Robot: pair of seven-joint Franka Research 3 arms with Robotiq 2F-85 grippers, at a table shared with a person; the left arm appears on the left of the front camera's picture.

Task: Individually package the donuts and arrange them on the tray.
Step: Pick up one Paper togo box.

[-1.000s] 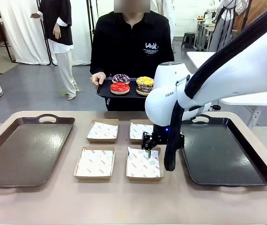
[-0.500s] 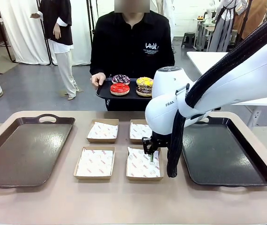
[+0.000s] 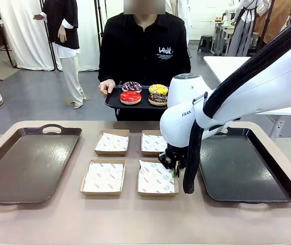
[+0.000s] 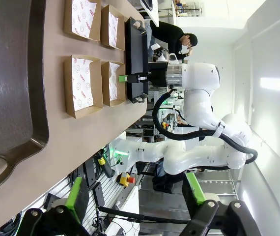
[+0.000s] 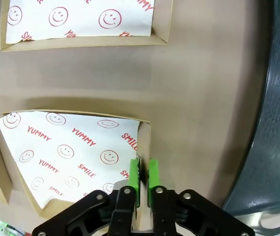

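The right pincer, wide a second ago, now pinches the wall of the near-right box, so packaging looks set to begin, while the four donuts wait on the person's small tray.

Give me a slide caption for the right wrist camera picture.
Right pincer pinching the wall of a paper-lined box beside the dark tray.

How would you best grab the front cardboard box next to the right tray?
Grip the cardboard box by its thin upright right wall, coming straight down, one finger inside, one outside. It looks too wide and flat to span; the right gripper pinches that wall just so.
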